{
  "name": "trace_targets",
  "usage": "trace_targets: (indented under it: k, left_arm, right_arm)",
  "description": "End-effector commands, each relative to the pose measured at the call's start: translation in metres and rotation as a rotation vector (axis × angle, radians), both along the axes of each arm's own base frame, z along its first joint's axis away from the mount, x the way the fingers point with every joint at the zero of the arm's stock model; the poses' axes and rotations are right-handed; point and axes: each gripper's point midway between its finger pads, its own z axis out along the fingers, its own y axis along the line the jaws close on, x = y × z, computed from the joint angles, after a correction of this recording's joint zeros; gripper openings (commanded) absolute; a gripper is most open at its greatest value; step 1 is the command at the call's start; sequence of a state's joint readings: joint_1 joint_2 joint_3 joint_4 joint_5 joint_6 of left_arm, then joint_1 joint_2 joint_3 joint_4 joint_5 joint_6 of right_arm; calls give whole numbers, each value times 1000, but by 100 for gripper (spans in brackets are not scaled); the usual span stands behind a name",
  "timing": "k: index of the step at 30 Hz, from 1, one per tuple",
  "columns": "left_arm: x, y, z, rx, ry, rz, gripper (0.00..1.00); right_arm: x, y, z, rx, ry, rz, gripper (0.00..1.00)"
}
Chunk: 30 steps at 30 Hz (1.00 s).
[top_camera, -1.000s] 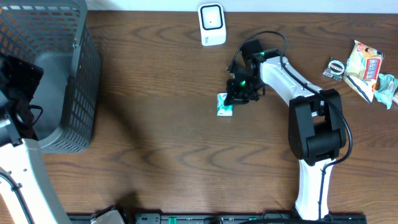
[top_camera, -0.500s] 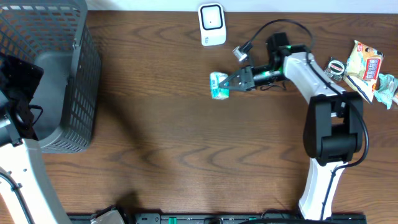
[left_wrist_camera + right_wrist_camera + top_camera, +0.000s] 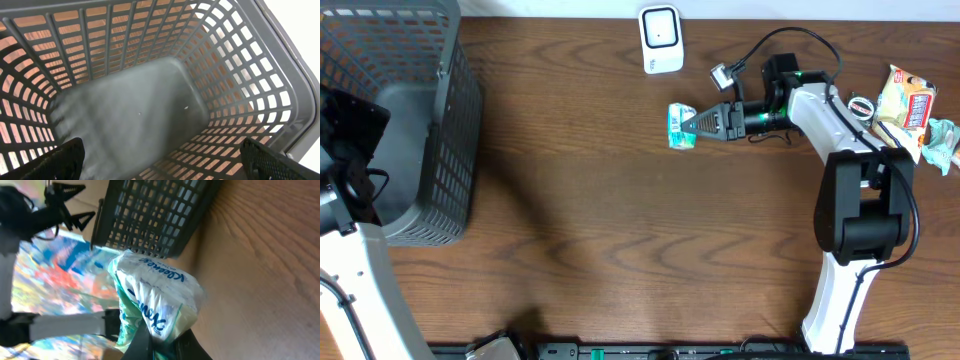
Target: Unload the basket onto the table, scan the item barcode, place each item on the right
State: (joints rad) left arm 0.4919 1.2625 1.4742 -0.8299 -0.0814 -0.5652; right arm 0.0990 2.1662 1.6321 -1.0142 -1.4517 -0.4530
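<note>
Lift done, tissue pack (image 3: 678, 127) on its way to the scanner (image 3: 660, 40)
A second ago my right pincer (image 3: 694, 124) pointed down with the pack low on the counter (image 3: 570, 220). Now my arm reaches out sideways, the pincer pinching one end of the pack, which hangs near the scanner but still apart from it. I judge that only showing the barcode remains. The pack is soft, crinkly film, white and green with blue lettering, plump like a pillow; my wrist view shows no barcode. The scanner is a small, white, rounded block, the counter dark wood grain. My left pincer (image 3: 160, 162) is spread wide over the grey plastic lattice basket (image 3: 235, 85).
</note>
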Motion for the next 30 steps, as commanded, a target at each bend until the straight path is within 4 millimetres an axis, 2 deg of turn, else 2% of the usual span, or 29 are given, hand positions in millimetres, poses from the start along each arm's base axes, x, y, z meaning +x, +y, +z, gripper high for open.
trace_targets:
  k: [1,9,30]
  left_arm:
    - [0,3,0,3,4,10,98]
    - [0,3,0,3,4,10,98]
    - [0,3,0,3,4,10,98]
  right_arm:
    - [-6,4,17,57,-172,27,1]
    - [-6,3,8,8,-204,33,1]
    - [-6,3,8,7,-199,33,1]
